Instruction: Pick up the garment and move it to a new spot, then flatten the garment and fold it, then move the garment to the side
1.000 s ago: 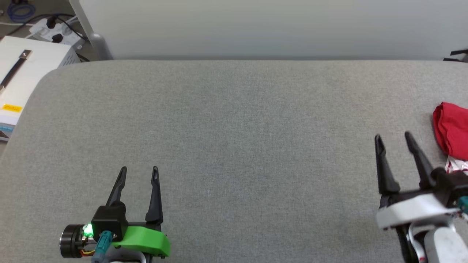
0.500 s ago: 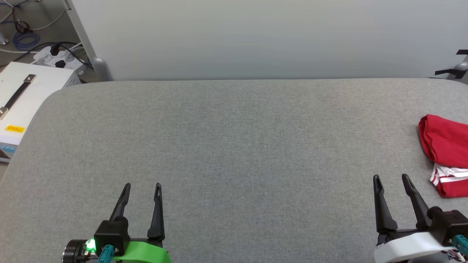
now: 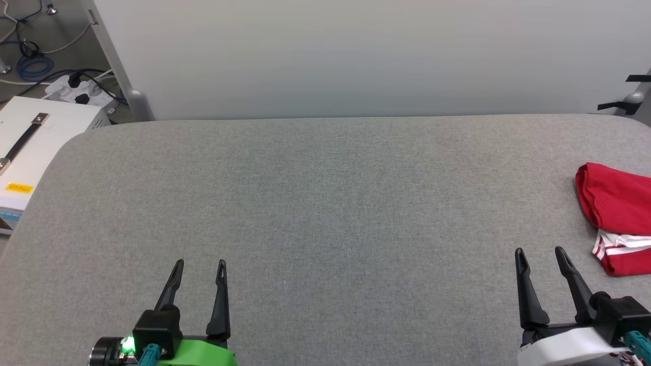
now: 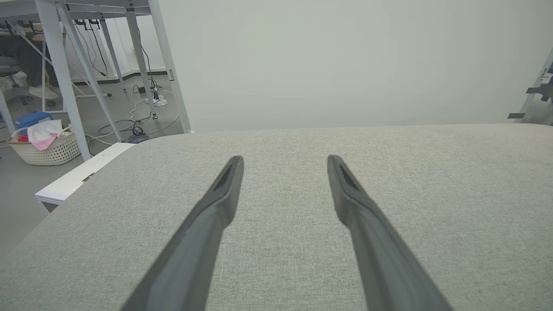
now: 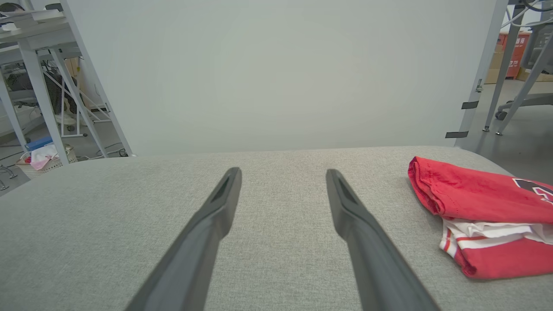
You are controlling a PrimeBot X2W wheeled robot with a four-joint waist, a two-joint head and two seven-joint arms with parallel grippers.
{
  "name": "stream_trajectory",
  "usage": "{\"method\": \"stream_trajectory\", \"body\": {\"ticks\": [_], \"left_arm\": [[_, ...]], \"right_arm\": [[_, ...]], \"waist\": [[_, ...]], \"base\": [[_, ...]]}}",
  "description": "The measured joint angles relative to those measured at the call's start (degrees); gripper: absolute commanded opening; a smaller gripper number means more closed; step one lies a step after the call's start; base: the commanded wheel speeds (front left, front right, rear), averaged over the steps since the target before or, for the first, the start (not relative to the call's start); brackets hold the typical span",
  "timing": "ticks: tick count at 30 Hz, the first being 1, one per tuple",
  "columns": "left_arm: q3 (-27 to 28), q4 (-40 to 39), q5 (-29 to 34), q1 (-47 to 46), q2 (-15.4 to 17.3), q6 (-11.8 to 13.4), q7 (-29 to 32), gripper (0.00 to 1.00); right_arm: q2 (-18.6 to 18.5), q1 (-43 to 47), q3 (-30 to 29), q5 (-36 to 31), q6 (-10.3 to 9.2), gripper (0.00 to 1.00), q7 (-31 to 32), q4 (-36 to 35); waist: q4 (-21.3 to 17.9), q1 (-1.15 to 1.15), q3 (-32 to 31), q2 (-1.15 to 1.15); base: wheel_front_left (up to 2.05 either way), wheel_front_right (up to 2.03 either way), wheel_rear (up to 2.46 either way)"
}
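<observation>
The garment (image 3: 615, 213) lies folded at the desk's (image 3: 325, 203) right edge, just right of the right tool (image 3: 539, 251). Its black lettering is cut off and unreadable. A white box (image 3: 35, 137) off the left corner bears a yellow label (image 3: 19, 188), too small to read. The left tool (image 3: 200, 263) and the right one are spread, holding nothing, over grey fabric. A pale partition (image 3: 356, 56) stands behind, and cables (image 3: 33, 66) lie on the floor.

My two grippers: long, tapering matte-black fingers (image 3: 219, 300).
My left gripper (image 3: 200, 263) has a bright green plastic bracket (image 3: 201, 352), a glowing green light (image 3: 125, 345) and a teal plug (image 3: 150, 352); my right gripper (image 3: 538, 250) has a white plastic bracket (image 3: 564, 346) and a second teal plug (image 3: 637, 339).
</observation>
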Motion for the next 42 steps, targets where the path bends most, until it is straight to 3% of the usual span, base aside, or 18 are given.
{"method": "stream_trajectory", "body": {"ticks": [5,6,42], "left_arm": [[0.07,0.09,0.00,0.03,-0.02,0.00,0.01,1.00],[0.07,0.13,0.00,0.03,-0.02,0.00,0.01,0.00],[0.22,-0.36,0.42,-0.37,-0.01,0.10,3.59,0.00]], "right_arm": [[0.03,0.03,0.15,0.00,-0.01,1.00,0.00,0.00],[0.04,0.03,0.18,0.01,0.00,0.00,0.00,0.01],[0.12,-0.43,0.30,-1.97,-0.01,0.00,3.46,0.04]], "waist": [[0.04,0.00,0.23,0.00],[0.04,0.00,0.28,0.00],[0.00,0.00,0.31,0.00]], "base": [[0.00,0.00,0.00],[0.00,0.00,0.00],[0.00,0.00,0.00]]}}
